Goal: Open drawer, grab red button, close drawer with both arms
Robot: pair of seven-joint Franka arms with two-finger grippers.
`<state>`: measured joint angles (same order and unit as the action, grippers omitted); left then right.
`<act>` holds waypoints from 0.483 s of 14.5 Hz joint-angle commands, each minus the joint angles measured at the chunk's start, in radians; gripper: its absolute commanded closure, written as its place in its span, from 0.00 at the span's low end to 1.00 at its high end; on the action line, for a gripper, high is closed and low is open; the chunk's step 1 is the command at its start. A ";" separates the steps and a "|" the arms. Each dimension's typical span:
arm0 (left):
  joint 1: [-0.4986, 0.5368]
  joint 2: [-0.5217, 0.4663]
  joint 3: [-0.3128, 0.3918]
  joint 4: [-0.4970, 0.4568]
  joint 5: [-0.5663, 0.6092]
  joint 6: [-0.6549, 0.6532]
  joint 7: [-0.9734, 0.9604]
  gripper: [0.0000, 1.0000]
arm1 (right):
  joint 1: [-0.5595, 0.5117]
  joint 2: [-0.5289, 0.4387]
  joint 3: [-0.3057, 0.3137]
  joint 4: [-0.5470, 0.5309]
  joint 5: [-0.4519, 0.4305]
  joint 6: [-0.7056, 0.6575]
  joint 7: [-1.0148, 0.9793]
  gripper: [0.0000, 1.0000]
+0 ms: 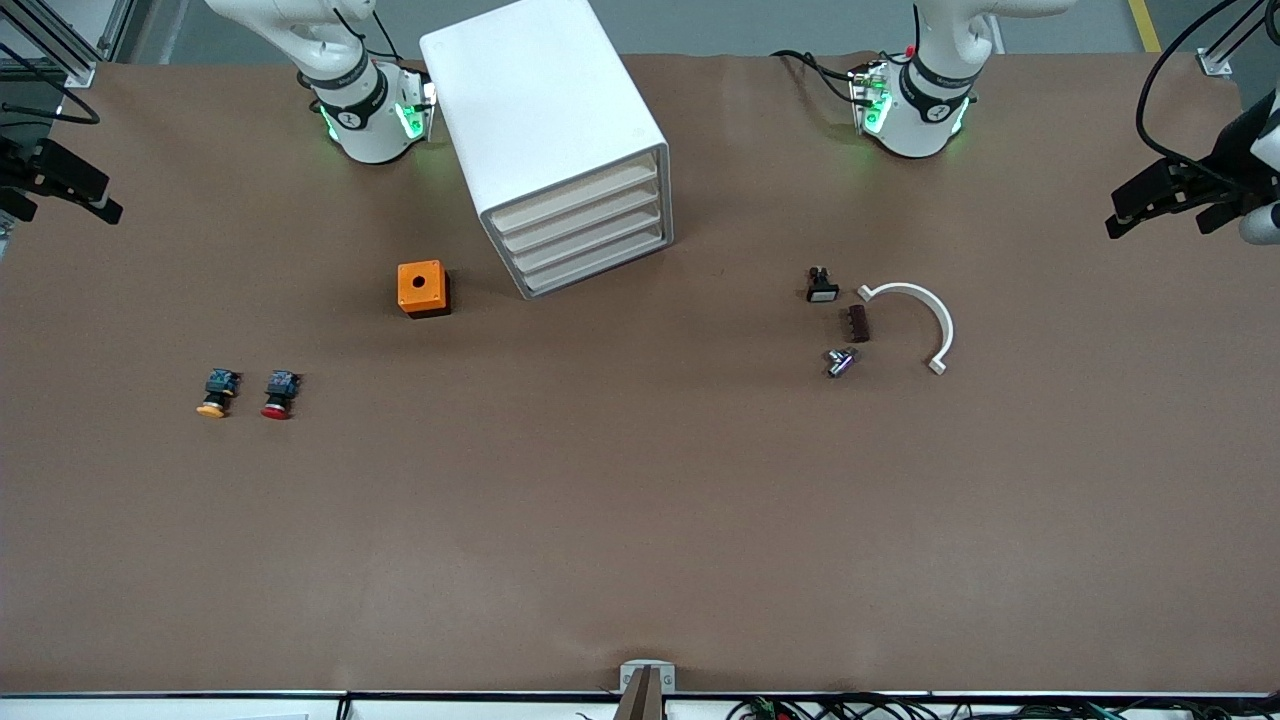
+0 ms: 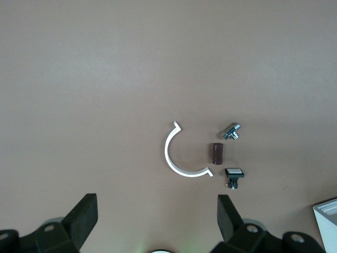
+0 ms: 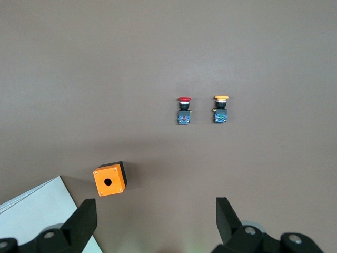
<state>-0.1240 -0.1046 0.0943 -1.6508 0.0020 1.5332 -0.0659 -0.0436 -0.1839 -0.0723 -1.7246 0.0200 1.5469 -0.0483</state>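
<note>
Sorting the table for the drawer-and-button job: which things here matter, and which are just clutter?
Job:
white four-drawer cabinet
red-capped dark-bodied button

Lying about:
orange-capped button
orange box with hole
white curved clamp
brown block
white-faced switch
metal fitting

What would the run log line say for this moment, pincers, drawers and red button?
left pincer: open, moving over bare table | right pincer: open, waiting | cabinet: four drawers shut | red button: on table beside orange-capped button
</note>
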 commanded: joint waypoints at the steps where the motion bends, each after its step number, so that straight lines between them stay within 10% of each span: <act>1: -0.008 -0.010 -0.031 0.017 0.024 -0.007 -0.008 0.00 | 0.002 -0.026 0.002 -0.024 0.006 0.012 -0.010 0.00; 7: -0.005 -0.007 -0.028 0.016 0.013 0.002 -0.009 0.00 | 0.002 -0.025 0.003 -0.024 -0.017 0.021 -0.041 0.00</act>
<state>-0.1294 -0.1048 0.0673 -1.6394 0.0023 1.5351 -0.0719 -0.0436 -0.1839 -0.0713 -1.7246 0.0165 1.5532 -0.0675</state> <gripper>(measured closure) 0.000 0.000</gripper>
